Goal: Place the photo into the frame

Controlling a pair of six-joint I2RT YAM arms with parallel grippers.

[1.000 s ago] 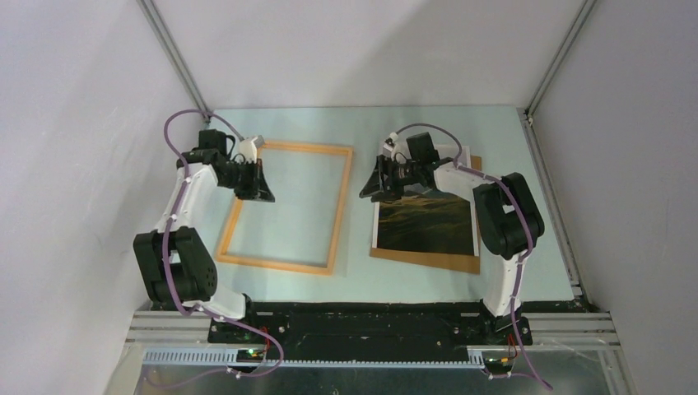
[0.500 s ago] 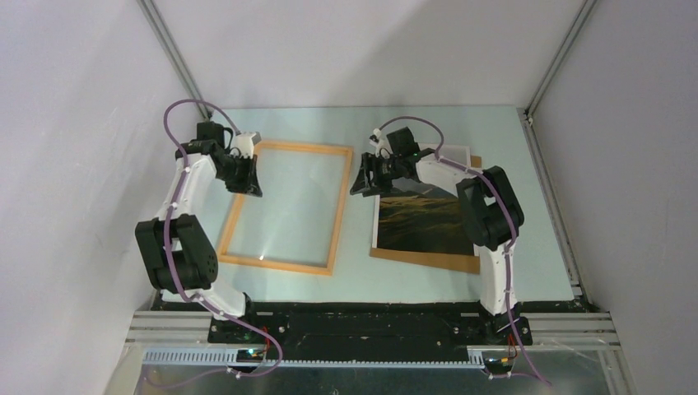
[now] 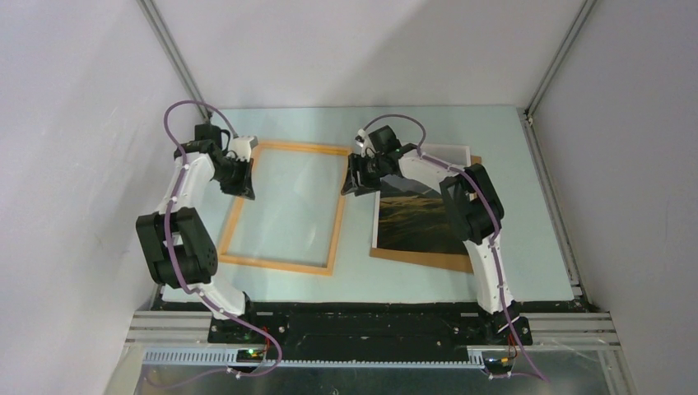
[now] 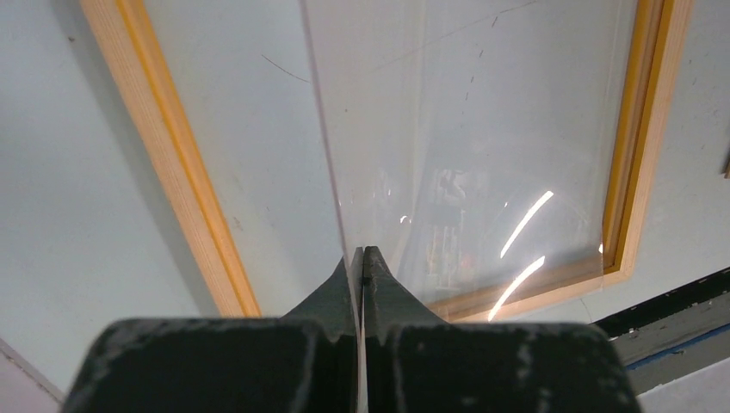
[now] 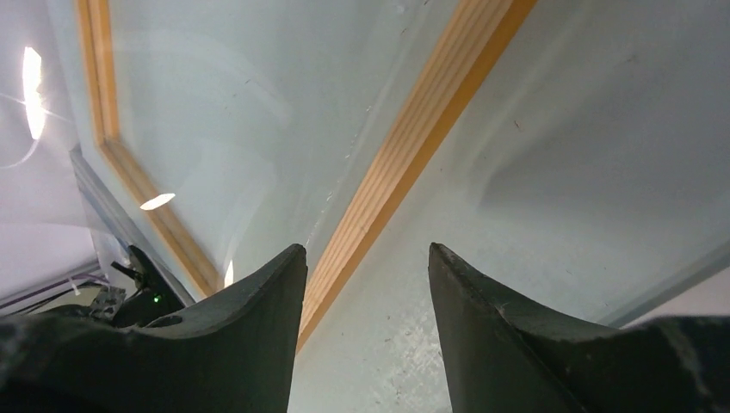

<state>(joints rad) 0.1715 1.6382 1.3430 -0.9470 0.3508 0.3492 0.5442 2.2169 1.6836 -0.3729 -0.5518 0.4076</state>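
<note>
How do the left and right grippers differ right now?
The left gripper is shut; the right gripper stands open. The left gripper pinches the edge of the clear pane; the right gripper holds nothing. The left gripper sits at the left rail of the frame, and the right gripper is above its right rail. Both point down toward the frame.

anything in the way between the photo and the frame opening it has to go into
Yes: the clear pane covers much of the frame's opening, its edge pinched in the shut left gripper. The open right gripper hangs over the frame's rail nearest the photo, on the path across.
</note>
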